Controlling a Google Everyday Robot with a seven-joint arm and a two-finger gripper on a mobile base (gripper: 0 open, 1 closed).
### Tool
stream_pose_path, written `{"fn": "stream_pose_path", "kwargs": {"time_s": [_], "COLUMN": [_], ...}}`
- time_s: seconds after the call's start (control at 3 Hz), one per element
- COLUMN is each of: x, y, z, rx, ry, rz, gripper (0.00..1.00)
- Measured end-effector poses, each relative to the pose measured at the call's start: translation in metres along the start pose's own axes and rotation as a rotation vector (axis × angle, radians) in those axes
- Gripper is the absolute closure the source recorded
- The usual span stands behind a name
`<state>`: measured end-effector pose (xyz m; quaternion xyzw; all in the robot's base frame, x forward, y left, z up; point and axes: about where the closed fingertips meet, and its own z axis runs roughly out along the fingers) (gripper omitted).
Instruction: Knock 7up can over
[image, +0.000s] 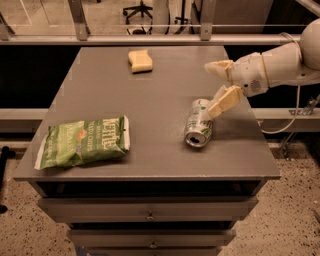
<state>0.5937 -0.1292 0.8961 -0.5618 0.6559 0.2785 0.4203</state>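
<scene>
Starting well away from the gripper (211, 90), out by the left edge of the grey table (150, 95), we've got a green chip bag (82, 142) lying flat, nearer the front than the gripper is. Moving across, a yellow sponge (140, 60) sits toward the back edge, well apart from the gripper and farther back than it. Now the main event: the 7up can (198, 124) is down on its side, just below and in front of the gripper, silver top facing the table's front. The gripper's two tan fingers are spread wide, one up high and the lower finger (224, 101) right at the can's far end, touching or nearly so, hard to call. Behind the gripper, the white arm (280, 62) reaches in from the right, above the table's right edge.
</scene>
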Motion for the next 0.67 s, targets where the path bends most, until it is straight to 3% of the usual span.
{"fn": "stream_pose_path", "kwargs": {"time_s": [0.67], "x": [-0.019], "y": [-0.022], "z": [-0.093], "rx": [0.144], "ry": [0.049], "rz": [-0.021], "gripper": [0.00]}}
